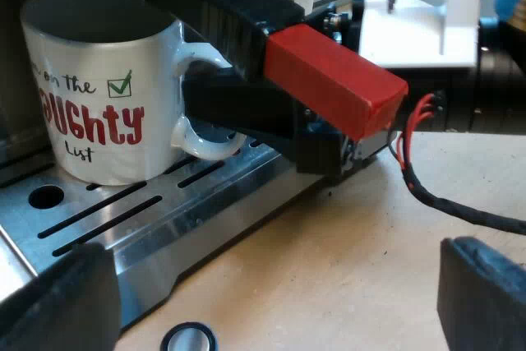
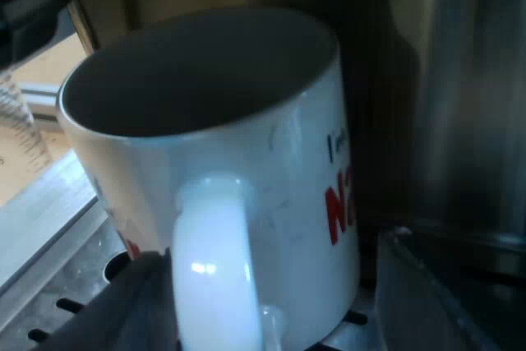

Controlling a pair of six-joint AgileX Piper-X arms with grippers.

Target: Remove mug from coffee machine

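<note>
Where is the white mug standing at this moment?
In the left wrist view the mug stands on the machine's slotted drip tray, close to the holder's red end; the right claw is at the mug's handle.

The mug stands on the machine's slotted drip tray. The holder's handle projects above the mug's handle. The drip tray borders the table; a ring lies on the table just beside it.
</note>
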